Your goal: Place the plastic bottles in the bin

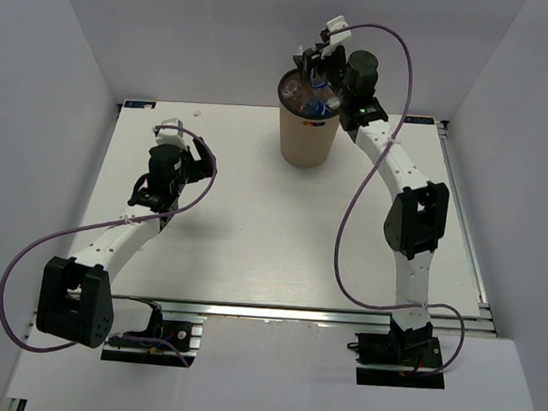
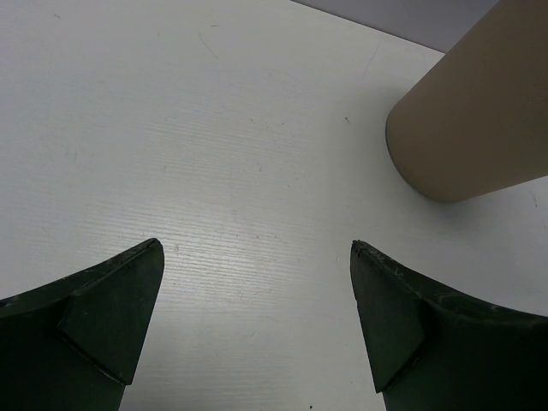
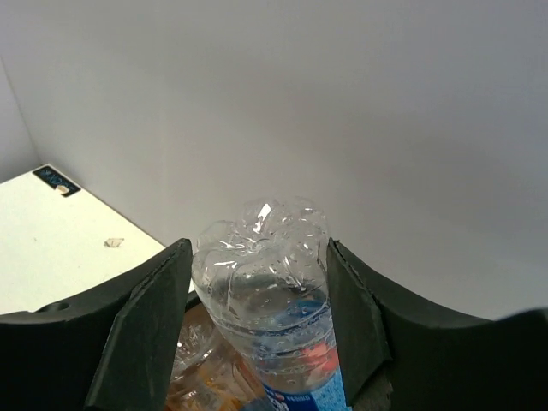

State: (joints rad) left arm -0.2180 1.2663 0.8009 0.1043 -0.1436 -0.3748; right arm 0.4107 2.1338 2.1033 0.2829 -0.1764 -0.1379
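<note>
The tan bin (image 1: 307, 137) stands at the back middle of the table; its side also shows in the left wrist view (image 2: 479, 111). My right gripper (image 1: 326, 77) hangs over the bin's mouth. In the right wrist view it (image 3: 259, 257) is shut on the clear blue-label bottle (image 3: 261, 291), base up, with both fingers pressed on its sides. Other plastic bottles (image 3: 205, 377), clear and orange, lie below it inside the bin and also show in the top view (image 1: 314, 102). My left gripper (image 1: 171, 172) is open and empty (image 2: 257, 257) well above bare table, left of the bin.
White walls close the table at back and sides. A purple cable loops from each arm. A small black marker (image 3: 53, 181) sits at the table's back edge.
</note>
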